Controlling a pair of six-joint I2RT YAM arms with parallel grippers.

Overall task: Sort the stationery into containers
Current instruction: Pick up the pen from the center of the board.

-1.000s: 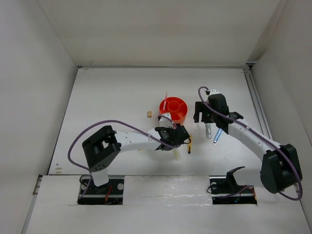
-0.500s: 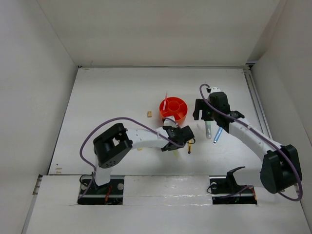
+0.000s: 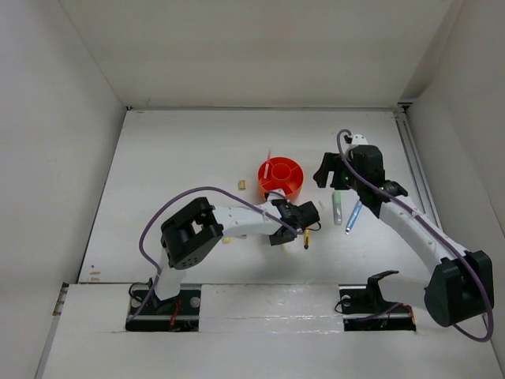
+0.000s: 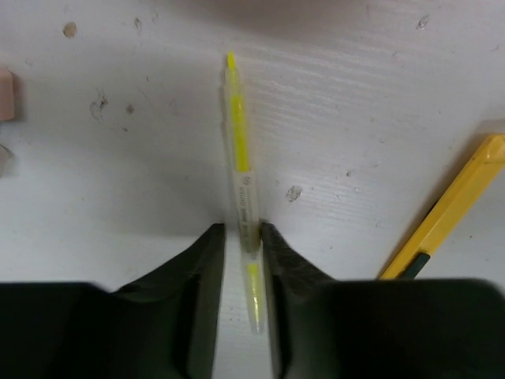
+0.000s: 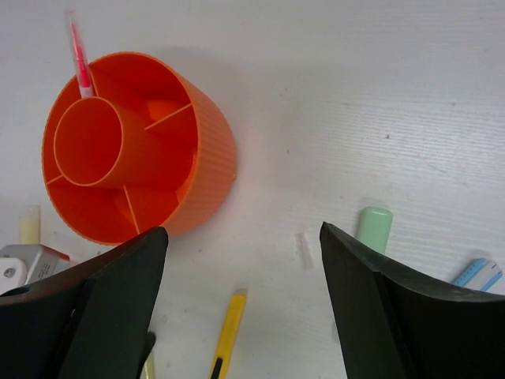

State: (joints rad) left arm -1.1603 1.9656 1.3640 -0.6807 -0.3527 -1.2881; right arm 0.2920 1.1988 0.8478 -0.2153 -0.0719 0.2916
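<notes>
Left jaws pinch thin yellow pen (image 4: 241, 158), its print unreadable; right jaws gape empty.

Right of the orange organiser (image 5: 209, 158), we see only the cap end of the green marker (image 5: 373, 229); the rest runs behind a finger (image 5: 379, 316) of the right gripper (image 5: 243, 230). Further right, the blue pen (image 5: 477, 272) runs behind the same finger. Below-left of the organiser the other finger covers part of the left arm, and straight below the organiser the yellow cutter (image 5: 227, 332) leaves the frame. From above, the tan block (image 3: 241, 185) left of the organiser is too small to read. Whether the left gripper (image 4: 242, 229) presses the yellow highlighter (image 4: 239, 142) we cannot tell.
</notes>
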